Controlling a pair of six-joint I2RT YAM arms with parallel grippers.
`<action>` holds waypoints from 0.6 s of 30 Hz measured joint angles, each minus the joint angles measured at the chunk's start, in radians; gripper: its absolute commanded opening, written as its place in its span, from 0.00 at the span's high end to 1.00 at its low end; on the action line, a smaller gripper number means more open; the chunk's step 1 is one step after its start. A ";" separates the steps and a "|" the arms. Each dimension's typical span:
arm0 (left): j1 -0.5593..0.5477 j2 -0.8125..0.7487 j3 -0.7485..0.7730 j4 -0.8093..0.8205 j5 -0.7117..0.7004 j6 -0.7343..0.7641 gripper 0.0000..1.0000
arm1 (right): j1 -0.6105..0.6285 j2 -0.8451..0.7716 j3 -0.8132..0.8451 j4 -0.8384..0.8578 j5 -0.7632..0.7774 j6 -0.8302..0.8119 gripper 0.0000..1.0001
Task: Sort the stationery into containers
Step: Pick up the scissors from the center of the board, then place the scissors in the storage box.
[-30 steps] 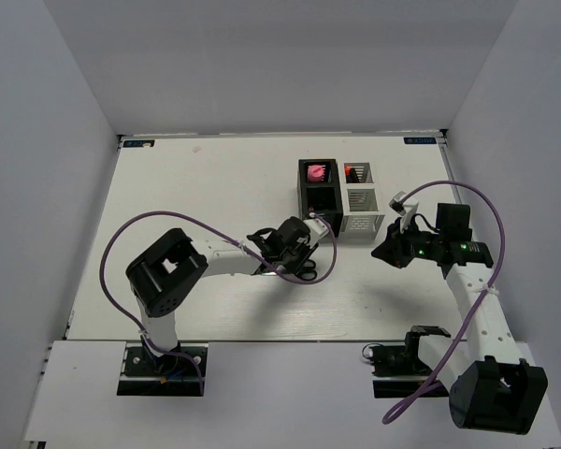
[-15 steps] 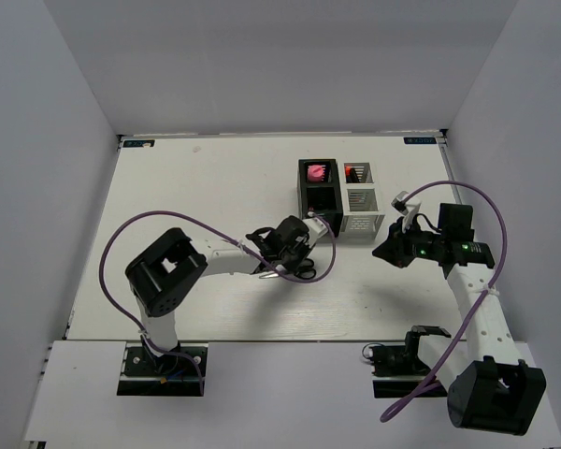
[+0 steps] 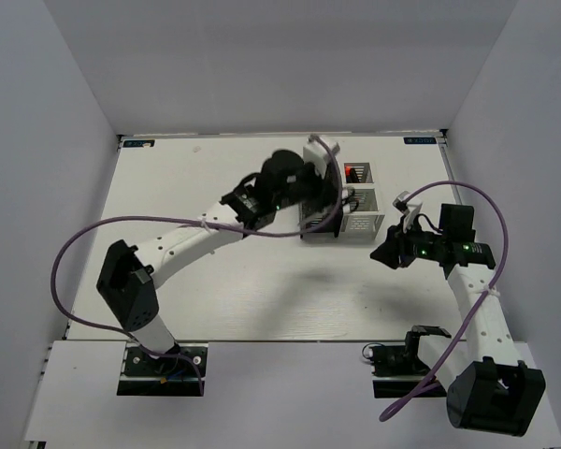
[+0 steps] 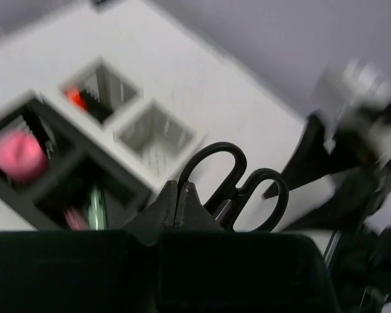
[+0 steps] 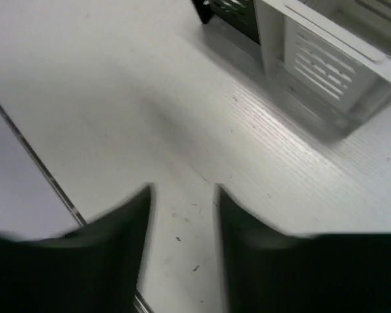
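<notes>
In the left wrist view my left gripper is shut on the black-handled scissors, whose finger loops stick out past the fingertips. From above, that gripper hovers over the black container and hides most of it. Below it the black container holds a pink tube and a green highlighter. The white slotted container stands just right of it, with a red-orange item in its back cell. My right gripper stands open and holds nothing, low over the table right of the white container.
The right arm's purple cable loops above its wrist near the table's right edge. The left arm's cable arcs over the left half of the table. Grey walls close in the back and both sides.
My left gripper shut on the scissors, lifted them off the table and swung back over the black container. My right gripper's jaws opened wider; that arm stayed put.
</notes>
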 measured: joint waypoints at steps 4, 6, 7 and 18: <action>0.072 0.026 0.138 0.140 0.079 -0.087 1.00 | -0.008 -0.025 -0.004 0.051 0.089 0.042 1.00; 0.104 0.071 0.171 0.253 0.112 -0.148 1.00 | -0.016 -0.047 -0.011 0.072 0.114 0.071 1.00; 0.116 0.101 0.187 0.305 0.127 -0.180 1.00 | -0.020 -0.056 -0.016 0.079 0.120 0.080 1.00; 0.189 0.616 0.390 0.720 0.270 -0.570 1.00 | -0.037 -0.058 -0.028 0.105 0.121 0.106 1.00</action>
